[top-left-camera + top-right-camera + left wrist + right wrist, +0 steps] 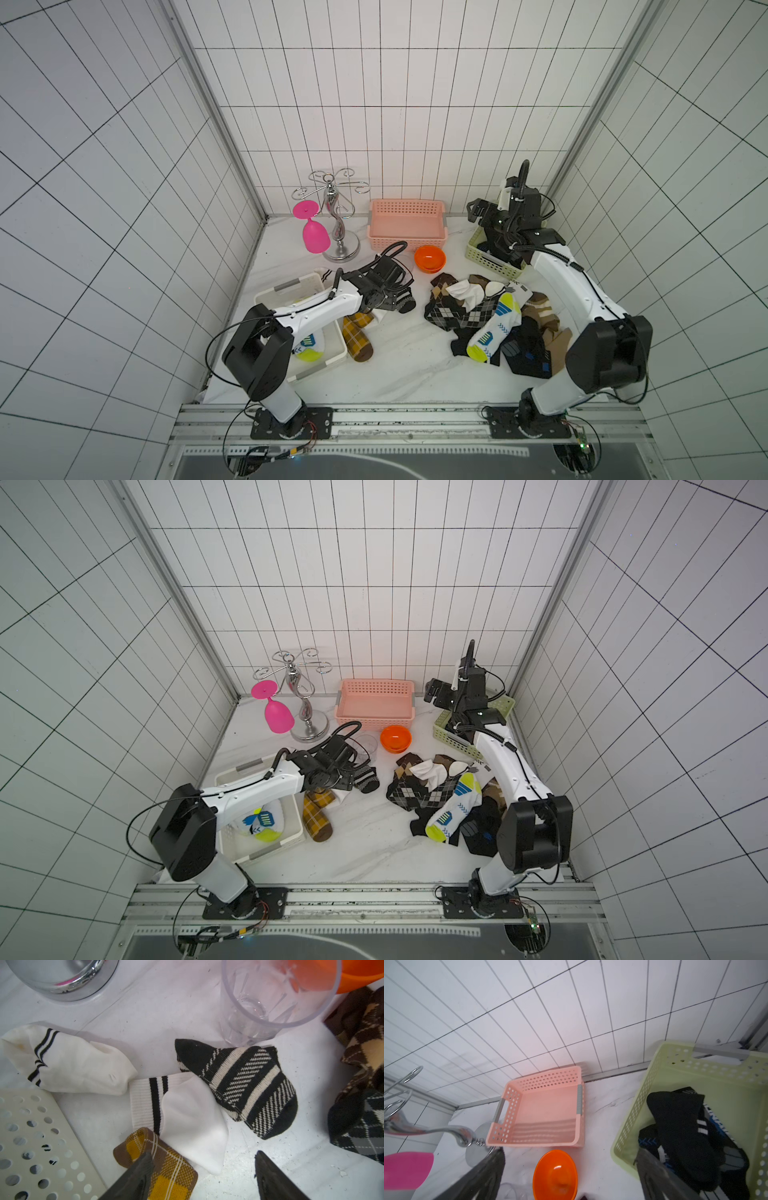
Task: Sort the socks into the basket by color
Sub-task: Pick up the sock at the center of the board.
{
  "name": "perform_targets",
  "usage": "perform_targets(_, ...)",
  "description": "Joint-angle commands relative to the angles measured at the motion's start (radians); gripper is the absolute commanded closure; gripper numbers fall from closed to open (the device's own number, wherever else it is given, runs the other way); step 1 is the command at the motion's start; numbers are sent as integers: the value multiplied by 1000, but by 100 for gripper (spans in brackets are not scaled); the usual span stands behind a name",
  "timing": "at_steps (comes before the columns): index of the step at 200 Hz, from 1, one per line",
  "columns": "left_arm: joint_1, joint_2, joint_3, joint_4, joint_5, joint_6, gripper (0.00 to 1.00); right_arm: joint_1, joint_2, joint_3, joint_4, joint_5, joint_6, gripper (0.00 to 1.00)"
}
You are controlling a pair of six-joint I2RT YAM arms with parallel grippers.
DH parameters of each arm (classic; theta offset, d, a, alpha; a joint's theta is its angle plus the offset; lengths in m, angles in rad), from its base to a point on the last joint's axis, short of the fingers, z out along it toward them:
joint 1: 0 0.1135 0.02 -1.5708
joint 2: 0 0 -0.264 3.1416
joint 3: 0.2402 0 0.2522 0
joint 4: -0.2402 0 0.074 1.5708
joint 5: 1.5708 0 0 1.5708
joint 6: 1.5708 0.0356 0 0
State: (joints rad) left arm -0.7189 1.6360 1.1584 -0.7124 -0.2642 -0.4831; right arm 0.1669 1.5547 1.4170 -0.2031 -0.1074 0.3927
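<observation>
In a top view, limp, light patterned fabric socks [469,316] are heaped right of centre. Left wrist: your left gripper [202,1157] gapes empty over the white black-striped sock [187,1122]; pinch its bunched middle. Right wrist: right gripper [570,1152] is spread empty, and black socks [685,1132] lie inside the pale-green perforated basket [633,1118].

Lighting's bright and flat, looks like it comes from overhead, so shadows are faint and soft. In both top views the tile lines run pretty much straight, even toward the edges. There's glare on the chrome stand [62,978] and a hot spot in the orange bowl [555,1174]. The pink basket [548,1079] throws a pinkish cast on the wall. Right wrist view is soft overall, with the pink glass [406,1169] smeary. Left wrist view is crisp on the socks [245,1084].
</observation>
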Motion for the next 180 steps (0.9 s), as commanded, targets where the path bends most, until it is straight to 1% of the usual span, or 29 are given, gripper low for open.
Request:
perform_targets(1,8,35,-4,16,-45,-14,22,18,-65,-93,-45,-11,-12,0)
perform_targets(24,23,86,-1,24,-62,-14,22,21,-112,-127,-62,-12,-21,1)
perform_targets(45,36,101,-20,67,-64,-7,22,20,-142,-152,-70,-21,-22,0)
perform_targets(75,39,143,-13,103,-63,11,28,31,-166,-176,-68,-34,-17,0)
perform_targets(107,28,144,-24,139,-55,20,51,35,-173,-187,-71,-37,-20,0)
perform_targets(137,24,131,-39,144,-55,16,77,40,-171,-190,-70,-40,-21,1)
perform_targets(162,11,81,-54,148,-74,20,99,48,-164,-190,-68,-44,-23,1)
perform_targets(180,0,40,-61,141,-83,19,100,54,-162,-188,-71,-48,-27,1)
